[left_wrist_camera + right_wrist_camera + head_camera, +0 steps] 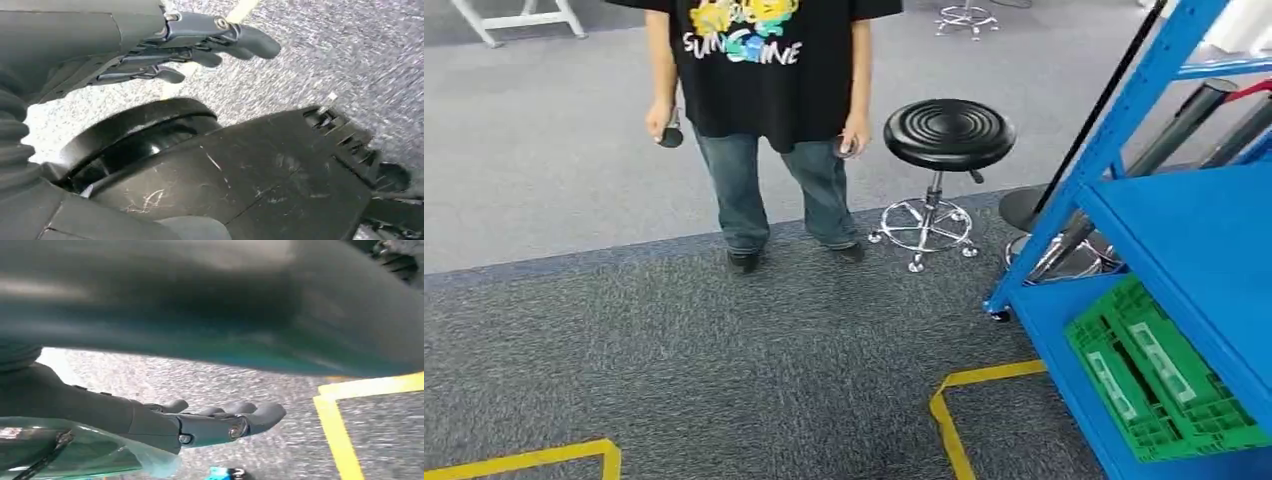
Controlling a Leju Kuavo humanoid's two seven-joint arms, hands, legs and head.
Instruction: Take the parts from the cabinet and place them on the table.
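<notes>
Hands hang empty: my left hand point(190, 47) and right hand point(210, 422) have fingers stretched out over grey carpet point(724, 360); a green plastic crate point(1164, 375) sits on the blue metal cabinet point(1214, 240).

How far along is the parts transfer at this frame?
Nothing looks done: the green crate sits on the blue cabinet's lower shelf. Nothing is in hand: the left hand and right hand hang over the carpet with nothing in them. All picking and placing remains; a person stands nearby.

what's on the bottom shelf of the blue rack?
A green slatted plastic crate lies on the lower shelf of the blue rack. The shelf above covers the crate's far side, so anything further back cannot be seen. No parts are visible on it.
</notes>
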